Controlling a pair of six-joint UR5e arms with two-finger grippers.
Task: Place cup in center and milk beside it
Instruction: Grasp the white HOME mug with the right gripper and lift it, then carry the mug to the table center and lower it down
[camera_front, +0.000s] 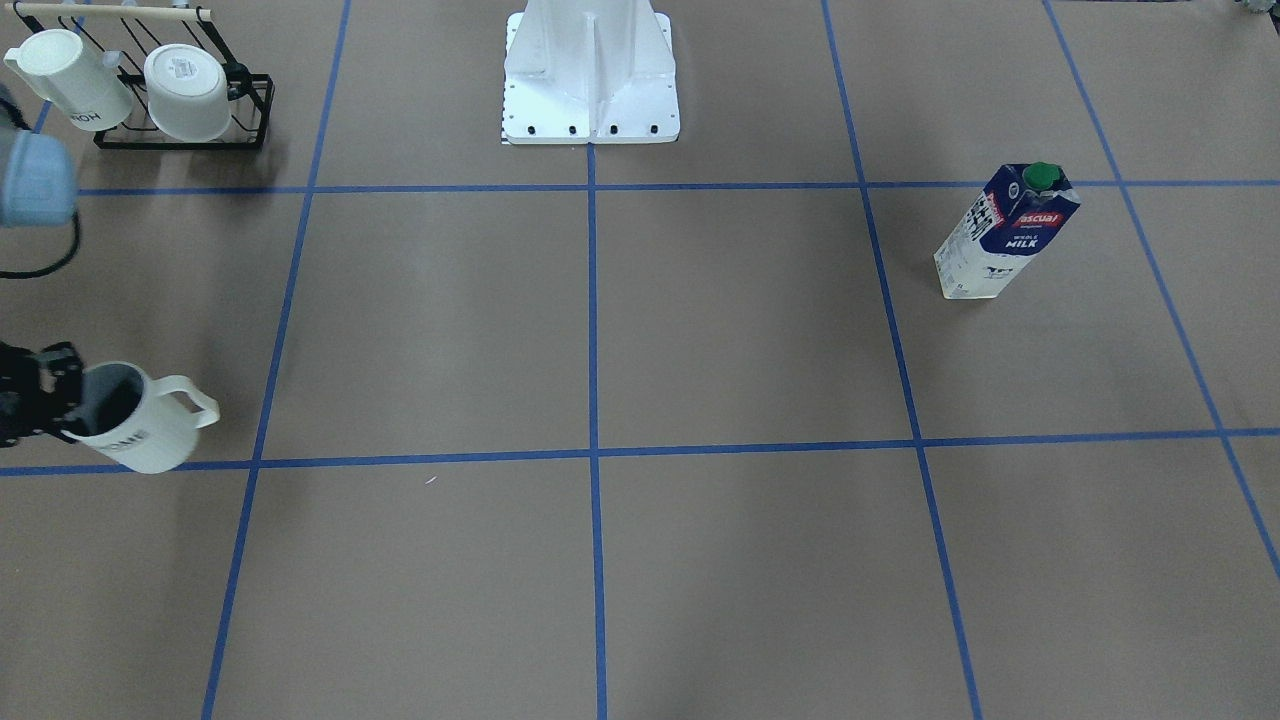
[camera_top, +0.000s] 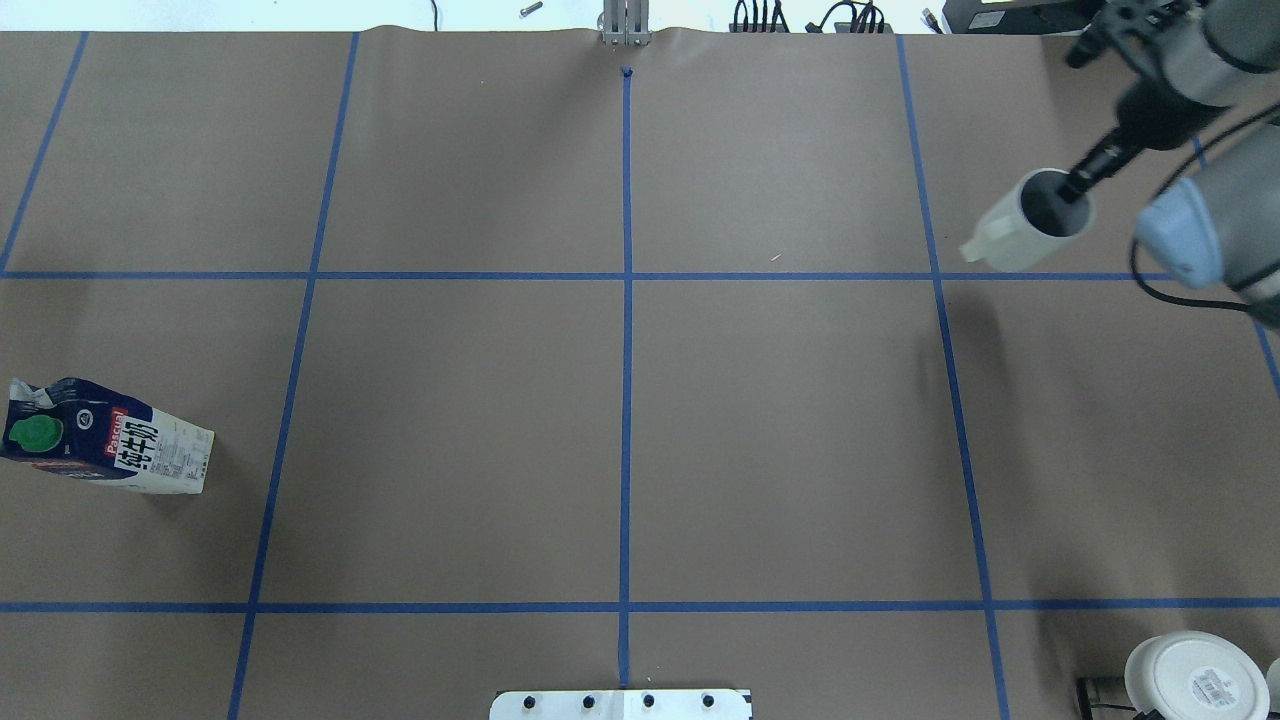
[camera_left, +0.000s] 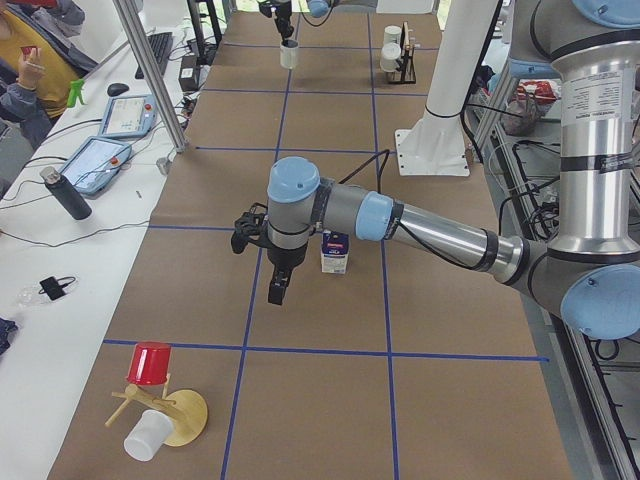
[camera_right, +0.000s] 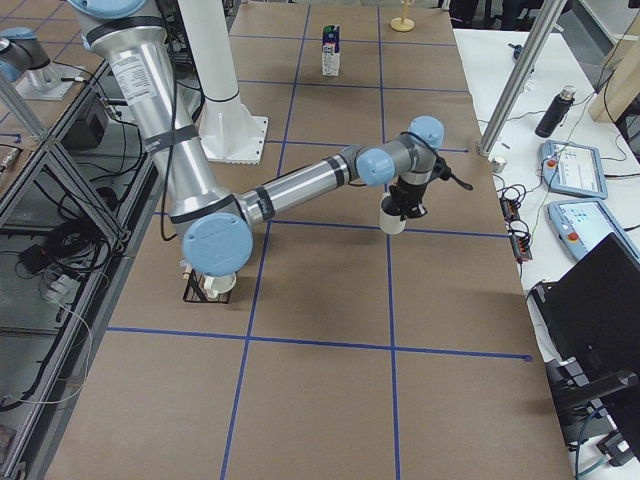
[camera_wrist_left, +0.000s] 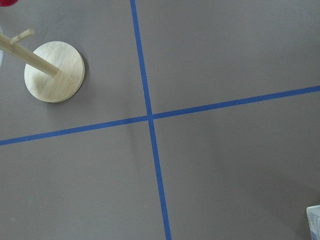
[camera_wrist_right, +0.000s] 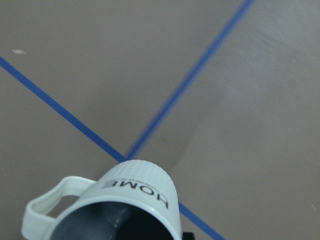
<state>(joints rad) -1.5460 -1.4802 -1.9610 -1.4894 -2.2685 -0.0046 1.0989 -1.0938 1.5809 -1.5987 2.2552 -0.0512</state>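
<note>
The white "HOME" cup (camera_front: 140, 425) is at the far right side of the table, tilted, its handle toward the table's middle. My right gripper (camera_front: 62, 400) is shut on its rim, with one finger inside the dark interior. The cup also shows in the overhead view (camera_top: 1025, 225) and the right wrist view (camera_wrist_right: 135, 192), where it hangs above a blue tape line. The milk (camera_top: 110, 450) stands upright on the left side, alone. My left gripper (camera_left: 277, 293) hovers above the table near the milk (camera_left: 335, 252); I cannot tell whether it is open or shut.
A black wire rack (camera_front: 250, 110) with two white mugs stands near the robot's right. The white robot base (camera_front: 590, 90) is at mid back. A wooden mug tree (camera_left: 165, 410) with a red cup stands at the left end. Blue tape lines grid the brown table.
</note>
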